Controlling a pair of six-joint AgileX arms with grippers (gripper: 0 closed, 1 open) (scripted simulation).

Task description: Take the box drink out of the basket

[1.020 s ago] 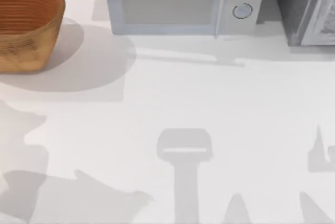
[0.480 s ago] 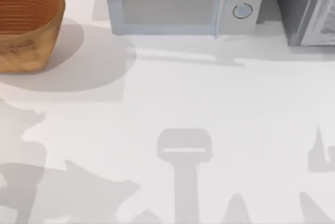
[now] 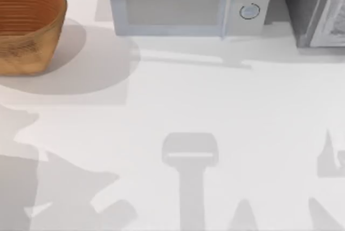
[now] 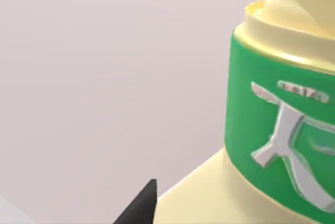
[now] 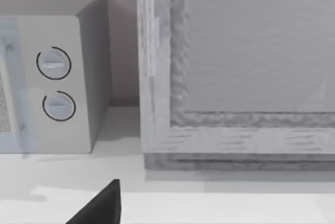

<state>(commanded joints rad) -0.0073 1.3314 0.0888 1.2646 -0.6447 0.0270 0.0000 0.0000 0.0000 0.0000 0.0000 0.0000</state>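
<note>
The box drink looms very close in the left wrist view: a pale yellow carton with a green band and white print, seen against a plain wall. My left gripper is shut on it, and one black fingertip shows beside its lower part. The basket, orange-brown and ribbed inside, stands at the table's far left back corner in the top view; the part of its inside that shows holds nothing. A black fingertip of my right gripper shows in the right wrist view, which faces the back of the table.
A grey-white microwave with two round knobs stands at the back middle, also seen as the microwave. A grey box-like unit stands at the back right. Arm shadows lie along the table's front.
The left arm's shadow at the table's front left has slid further left and away from the front edge. Basket, microwave and the right arm's shadow have not moved.
</note>
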